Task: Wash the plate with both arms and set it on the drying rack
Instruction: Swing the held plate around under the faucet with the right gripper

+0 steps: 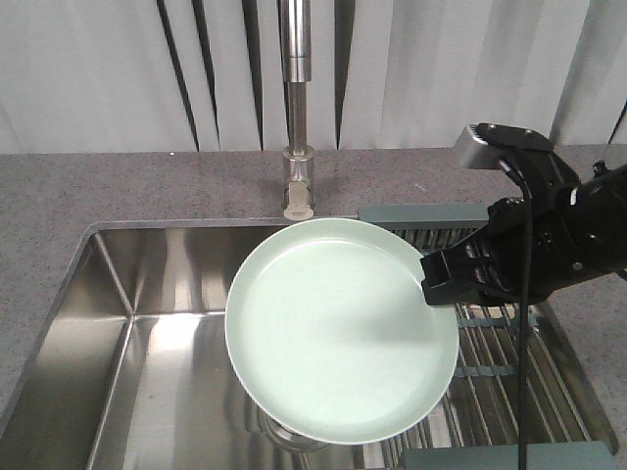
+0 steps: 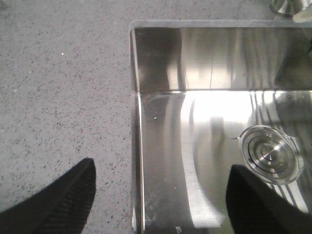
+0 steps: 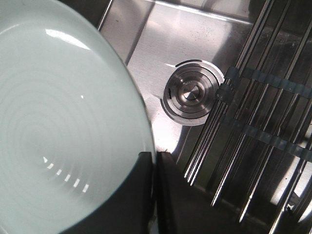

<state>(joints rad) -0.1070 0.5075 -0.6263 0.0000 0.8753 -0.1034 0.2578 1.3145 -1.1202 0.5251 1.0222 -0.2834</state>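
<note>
Holding the plate (image 1: pixel 338 328) by 1 rim point above the sink (image 1: pixel 127 284), centre of the front view.

We judge it stiff, glossy, slippery once wet and breakable, so the rim is the sensible hold; our right gripper (image 1: pixel 441 279) pinches it at the plate's right edge. Our left gripper (image 2: pixel 161 202) hangs wide and empty over the basin's corner. Around us are a speckled counter (image 1: pixel 98 186), the drying rack (image 1: pixel 500 343) at lower right and a curtain (image 1: pixel 98 69) behind.

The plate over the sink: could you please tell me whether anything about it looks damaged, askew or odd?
Nothing stands out. The plate is clamped at its rim by the right pincer above the sink, and its surface shows no chips, cracks or spills.
</note>
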